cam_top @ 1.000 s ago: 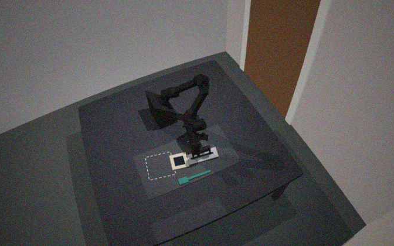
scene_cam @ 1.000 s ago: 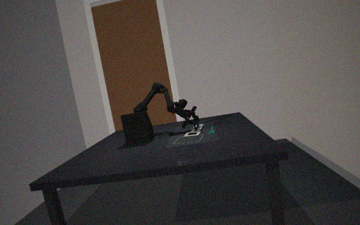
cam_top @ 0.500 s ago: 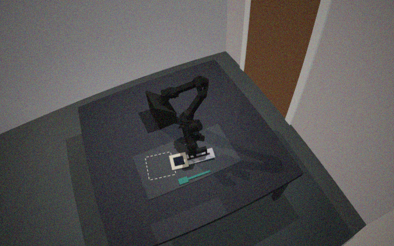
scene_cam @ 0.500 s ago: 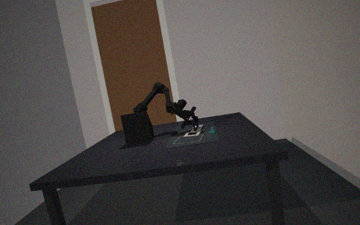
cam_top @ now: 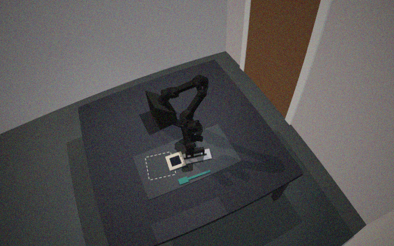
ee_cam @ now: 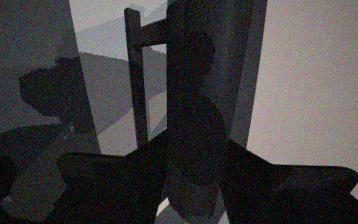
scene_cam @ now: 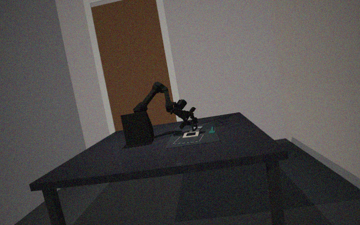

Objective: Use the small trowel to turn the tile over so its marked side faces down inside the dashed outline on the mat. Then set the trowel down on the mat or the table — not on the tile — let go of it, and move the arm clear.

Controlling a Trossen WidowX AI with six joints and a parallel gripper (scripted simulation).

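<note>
The cream tile (cam_top: 168, 161) (scene_cam: 186, 135) has its dark square mark facing up. It overlaps the right part of the dashed outline (cam_top: 146, 157). My gripper (cam_top: 194, 155) (scene_cam: 194, 128) (ee_cam: 191, 131) is shut on the dark handle of the trowel, low over the mat to the tile's right in the top view. The trowel's light flat blade (cam_top: 207, 154) (ee_cam: 112, 45) reaches the tile's right edge. Whether its tip is under the tile or only against it cannot be told. In the wrist view the handle and fingers hide most of the contact; only a pale sliver shows at the bottom.
A teal flat-ended tool (cam_top: 183, 180) (scene_cam: 211, 130) lies on the grey mat (cam_top: 217, 134) (scene_cam: 215, 137), nearer its front edge in the top view. The arm's base stands behind the mat on the dark table (cam_top: 125, 183) (scene_cam: 105, 162). Shadows fall across the mat.
</note>
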